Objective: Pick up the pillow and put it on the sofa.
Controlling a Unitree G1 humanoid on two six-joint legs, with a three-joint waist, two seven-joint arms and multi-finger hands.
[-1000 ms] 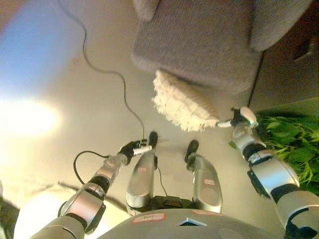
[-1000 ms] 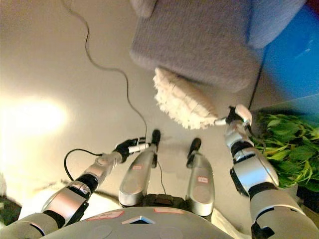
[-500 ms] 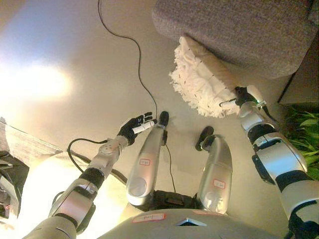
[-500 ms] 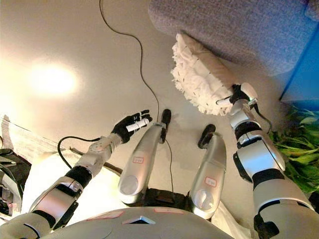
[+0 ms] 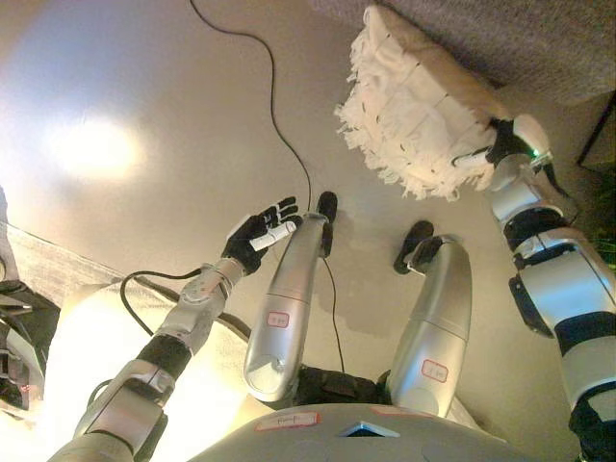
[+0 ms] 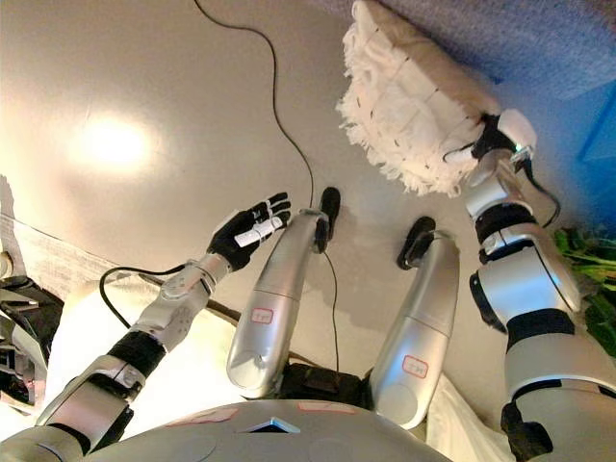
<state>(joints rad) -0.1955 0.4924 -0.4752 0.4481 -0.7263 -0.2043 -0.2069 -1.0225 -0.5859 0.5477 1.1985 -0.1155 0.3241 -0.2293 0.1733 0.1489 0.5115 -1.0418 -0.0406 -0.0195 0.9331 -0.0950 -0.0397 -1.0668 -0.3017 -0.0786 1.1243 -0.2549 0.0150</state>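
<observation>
A white fringed pillow point(image 5: 419, 111) hangs above the floor at the upper right, just in front of the grey sofa point(image 5: 539, 43) whose front edge runs along the top. My right hand point(image 5: 502, 154) is on the pillow's lower right corner, fingers dug into the fringe. My left hand point(image 5: 258, 231) is at the centre left, low over the floor, open with fingers spread and holding nothing. It is well apart from the pillow.
A thin black cable point(image 5: 279, 125) snakes across the beige floor point(image 5: 144, 96) from the top toward the centre. Green plant leaves point(image 6: 602, 289) show at the right edge. A grey rug edge and dark objects point(image 5: 19, 318) lie at the far left.
The camera has shifted, sliding the sofa toward the top edge. My right hand has moved lower at the pillow. My left hand has kept its fingers spread and shifted a little.
</observation>
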